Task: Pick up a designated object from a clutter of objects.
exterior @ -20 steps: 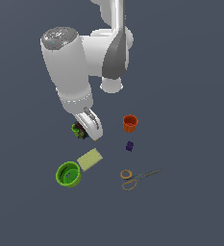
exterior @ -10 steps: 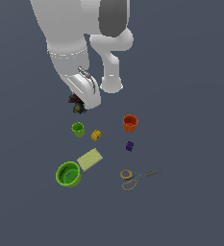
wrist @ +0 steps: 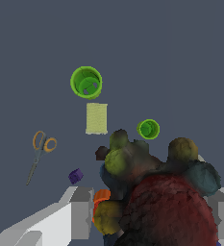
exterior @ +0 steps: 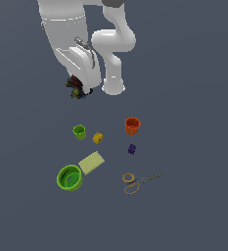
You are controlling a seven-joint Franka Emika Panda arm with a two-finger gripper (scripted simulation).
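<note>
Currently, in the exterior view, we hold the dark bumpy cluster (exterior: 75, 90) aloft, well beyond the green cup (exterior: 79, 131). In the wrist view, fingers (wrist: 82, 211) clamp the cluster; we advise constant squeeze, steady lift.

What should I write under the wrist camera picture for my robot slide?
Gripper holds the dark bumpy cluster above the green bowl, green cup and scissors.

The cluster (exterior: 76, 89) is held above the floor, apart from the rest. Toward the exterior view's right of the bowl (exterior: 69, 177) the pad (exterior: 91, 162) is placed, the scissors (exterior: 140, 180) farther right.
</note>
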